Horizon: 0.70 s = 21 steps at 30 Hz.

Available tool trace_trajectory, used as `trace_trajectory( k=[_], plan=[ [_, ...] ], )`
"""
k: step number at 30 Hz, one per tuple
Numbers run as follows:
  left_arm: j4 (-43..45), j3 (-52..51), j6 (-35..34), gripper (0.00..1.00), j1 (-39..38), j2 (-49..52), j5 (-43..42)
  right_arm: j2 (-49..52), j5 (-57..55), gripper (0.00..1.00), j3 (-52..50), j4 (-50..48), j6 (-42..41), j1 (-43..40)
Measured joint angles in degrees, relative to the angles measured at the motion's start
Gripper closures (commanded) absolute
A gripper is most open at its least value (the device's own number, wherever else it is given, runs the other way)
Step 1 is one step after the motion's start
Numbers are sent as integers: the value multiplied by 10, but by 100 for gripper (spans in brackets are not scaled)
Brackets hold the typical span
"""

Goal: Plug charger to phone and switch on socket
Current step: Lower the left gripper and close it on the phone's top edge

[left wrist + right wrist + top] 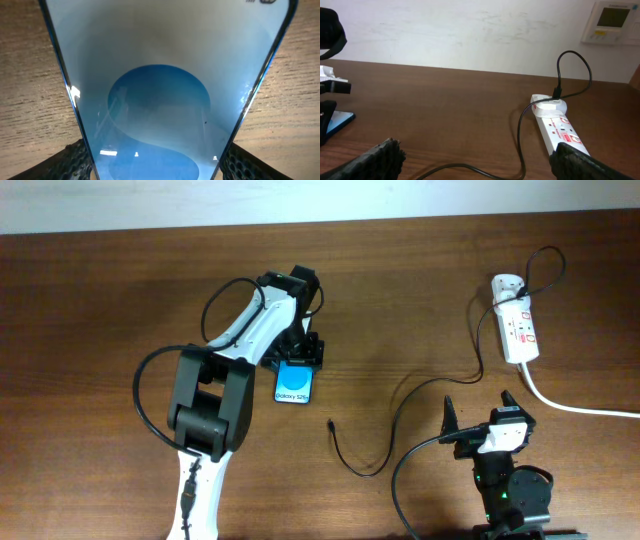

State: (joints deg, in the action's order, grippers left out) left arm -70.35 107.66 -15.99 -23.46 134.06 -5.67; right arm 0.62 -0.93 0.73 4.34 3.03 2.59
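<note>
The left gripper [299,363] clamps the Galaxy phone [294,385] by its edges. The right gripper [479,415] gapes wide and empty near the charger cable [519,132].

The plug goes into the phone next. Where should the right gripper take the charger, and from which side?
Probably just behind the plug tip of the charger, which lies flat on the table left of the open right gripper. Come from above, jaws across the thin cable, tip left sticking out.
</note>
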Motion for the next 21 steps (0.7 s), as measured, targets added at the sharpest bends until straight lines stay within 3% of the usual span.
trace_trajectory(
  k=[11,21],
  plan=[
    [-38,6,2,21,6,4,-91,0,0,2,0,0,0,0],
    [-51,10,4,21,56,4,-195,0,0,1,0,0,0,0]
  ],
)
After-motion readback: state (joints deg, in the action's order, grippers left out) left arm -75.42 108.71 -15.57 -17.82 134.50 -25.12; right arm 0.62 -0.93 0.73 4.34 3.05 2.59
